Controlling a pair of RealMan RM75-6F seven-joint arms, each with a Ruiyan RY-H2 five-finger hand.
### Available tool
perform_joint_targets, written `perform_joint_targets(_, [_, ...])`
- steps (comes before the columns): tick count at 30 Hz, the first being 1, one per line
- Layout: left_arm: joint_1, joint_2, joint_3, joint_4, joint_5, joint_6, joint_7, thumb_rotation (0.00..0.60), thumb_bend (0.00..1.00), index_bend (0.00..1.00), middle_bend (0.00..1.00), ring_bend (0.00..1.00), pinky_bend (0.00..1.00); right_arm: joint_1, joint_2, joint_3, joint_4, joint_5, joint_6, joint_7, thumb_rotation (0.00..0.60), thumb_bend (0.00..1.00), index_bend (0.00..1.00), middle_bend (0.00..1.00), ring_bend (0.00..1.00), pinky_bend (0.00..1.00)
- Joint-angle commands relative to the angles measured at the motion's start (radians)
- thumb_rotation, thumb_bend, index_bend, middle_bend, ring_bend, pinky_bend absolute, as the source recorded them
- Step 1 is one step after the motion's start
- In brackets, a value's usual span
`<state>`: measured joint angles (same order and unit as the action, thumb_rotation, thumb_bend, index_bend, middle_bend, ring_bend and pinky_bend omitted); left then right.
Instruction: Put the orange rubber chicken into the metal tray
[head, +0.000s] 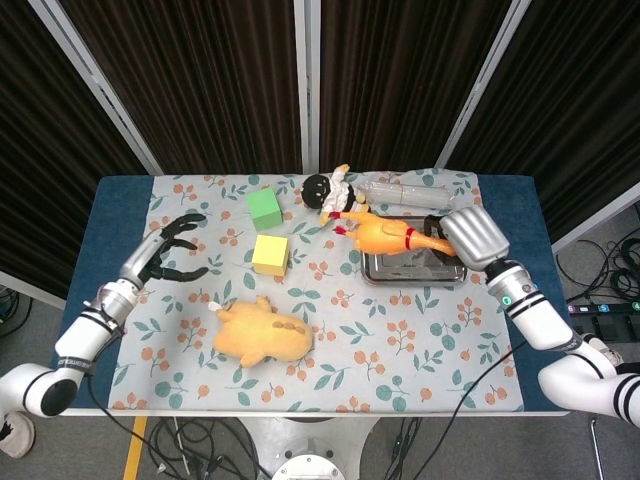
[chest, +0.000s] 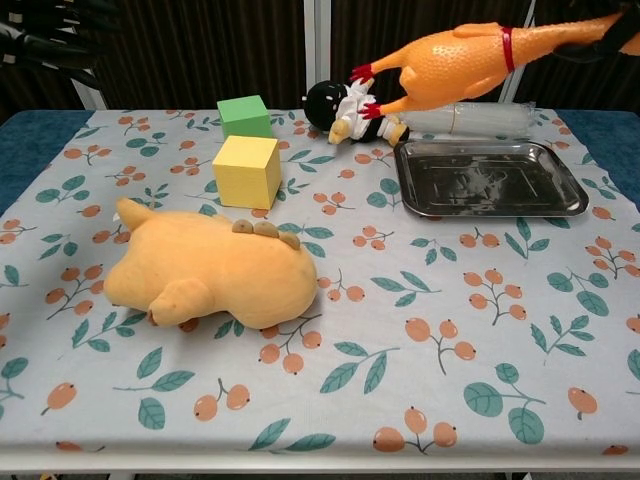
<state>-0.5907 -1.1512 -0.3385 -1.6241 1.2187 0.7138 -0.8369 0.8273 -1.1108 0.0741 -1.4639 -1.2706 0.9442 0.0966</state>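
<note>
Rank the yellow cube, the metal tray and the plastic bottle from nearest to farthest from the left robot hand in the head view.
From the left robot hand:
1. yellow cube, mid-table, just to its right.
2. metal tray, right side.
3. plastic bottle, far right back edge.

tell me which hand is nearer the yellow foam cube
Left. The left hand hangs open just left of the yellow foam cube; the right hand is far across, holding the orange rubber chicken over the metal tray.

1. A table (head: 118, 215) with a dark blue top stands under a pale cloth (head: 400, 325) printed with leaves and orange berries.
2. Dark pleated curtains (head: 210, 80) hang behind, split by light metal poles (head: 308, 85).
3. Grey floor (head: 30, 315), with cables (head: 620, 265), possibly power leads.
</note>
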Motion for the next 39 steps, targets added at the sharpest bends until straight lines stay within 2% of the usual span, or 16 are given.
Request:
perform_joint_targets(1, [0.005,-0.004,0.008,0.003,-0.016,0.017,0.023,0.6,0.22,0.21,0.17,0.14,0.29,-0.061,-0.038,-0.01,0.143,0.005,-0.113,0.275,0.6,0.4,1.0,0.83,0.8,1.0])
perform_joint_targets(9, [-0.005,-0.002,0.013,-0.005,-0.074,0.004,0.061,0.6,0.22,0.21,0.17,0.14,0.29,-0.076,-0.153,-0.033,0.375,-0.104,-0.23,0.642,0.6,0.4,1.0,0.83,0.8,1.0])
perform_joint_targets(15, [-0.011,-0.004,0.016,-0.005,-0.117,-0.006,0.09,0.6,0.22,0.21,0.17,0.14,0.29,-0.077,-0.264,-0.057,0.552,-0.188,-0.242,0.871,0.6,0.39,1.0,0.83,0.8,1.0])
perform_joint_targets(19, [-0.015,-0.004,0.012,-0.003,-0.144,-0.016,0.098,0.6,0.22,0.21,0.17,0.14,0.29,-0.061,-0.313,-0.104,0.645,-0.26,-0.26,0.963,0.6,0.39,1.0,0.83,0.78,0.99])
perform_joint_targets(21, [-0.018,-0.005,0.012,-0.002,-0.151,-0.021,0.106,0.6,0.22,0.21,0.17,0.14,0.29,-0.053,-0.328,-0.132,0.682,-0.298,-0.262,0.98,0.6,0.39,0.98,0.82,0.72,0.92])
perform_joint_targets(23, [-0.021,-0.008,0.013,0.0,-0.155,-0.025,0.114,0.6,0.22,0.21,0.17,0.14,0.29,-0.048,-0.352,-0.158,0.738,-0.33,-0.259,0.952,0.6,0.35,0.88,0.76,0.61,0.76])
perform_joint_targets(26, [-0.024,-0.013,0.01,0.0,-0.161,-0.028,0.118,0.6,0.22,0.21,0.17,0.14,0.29,-0.054,-0.393,-0.166,0.803,-0.336,-0.251,0.909,0.6,0.2,0.7,0.65,0.48,0.58])
perform_joint_targets(29, [-0.027,-0.018,0.008,0.004,-0.163,-0.032,0.12,0.6,0.22,0.21,0.17,0.14,0.29,-0.058,-0.425,-0.163,0.847,-0.335,-0.238,0.855,0.6,0.05,0.4,0.46,0.29,0.4])
perform_joint_targets(32, [-0.025,-0.019,0.008,0.005,-0.159,-0.035,0.12,0.6,0.22,0.21,0.17,0.14,0.29,-0.06,-0.448,-0.151,0.883,-0.322,-0.234,0.778,0.6,0.0,0.16,0.31,0.14,0.28])
perform_joint_targets(35, [-0.023,-0.021,0.007,0.011,-0.158,-0.038,0.115,0.6,0.22,0.21,0.17,0.14,0.29,-0.061,-0.462,-0.129,0.905,-0.297,-0.237,0.702,0.6,0.0,0.02,0.22,0.05,0.22])
perform_joint_targets(39, [-0.015,-0.023,0.005,0.019,-0.158,-0.041,0.1,0.6,0.22,0.21,0.17,0.14,0.29,-0.06,-0.465,-0.1,0.907,-0.266,-0.239,0.595,0.6,0.0,0.0,0.14,0.0,0.14])
